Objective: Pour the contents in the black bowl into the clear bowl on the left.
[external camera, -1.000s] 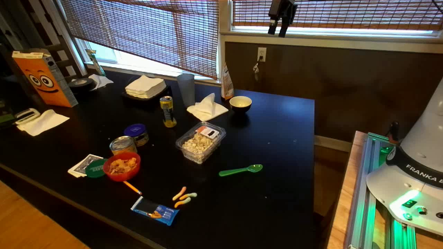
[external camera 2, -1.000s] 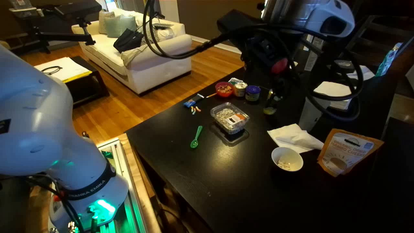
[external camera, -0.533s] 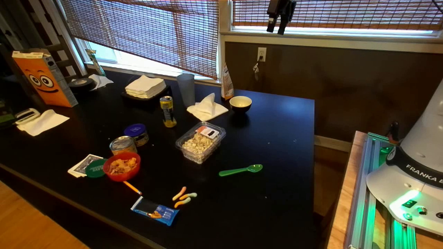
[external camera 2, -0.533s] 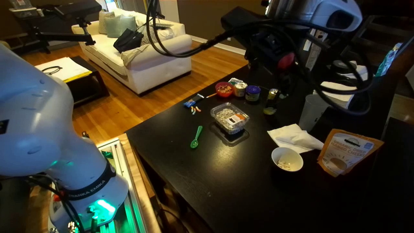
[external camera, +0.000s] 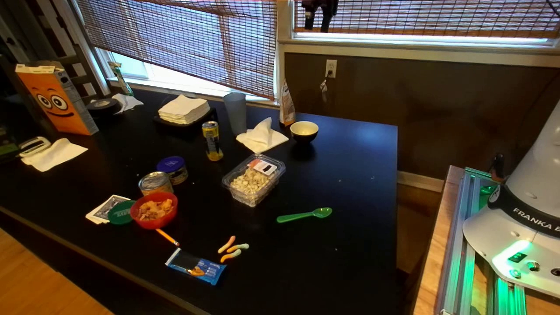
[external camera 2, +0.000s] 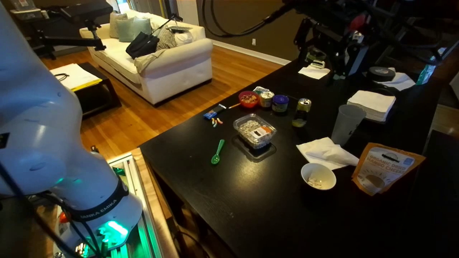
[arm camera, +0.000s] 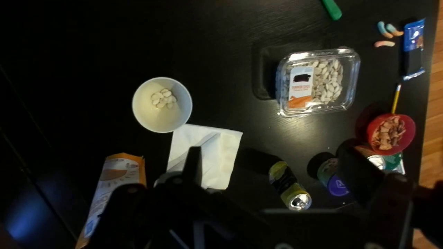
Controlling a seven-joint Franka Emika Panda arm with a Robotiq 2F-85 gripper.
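Wrist view: the black bowl [arm camera: 163, 119], cream inside, holds smooth pale seeds [arm camera: 162, 99].

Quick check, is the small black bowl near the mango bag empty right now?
No, the wrist view shows a small cluster of pale seeds lying inside the black bowl.

Reads "FRANKA EMIKA" on the arm base [external camera 2: 102, 206], "ORGANIC DRIED MANGO CHEEKS" on the orange pouch [external camera 2: 386, 168], "PUMPKIN SEEDS" on the clear bowl [arm camera: 317, 83]
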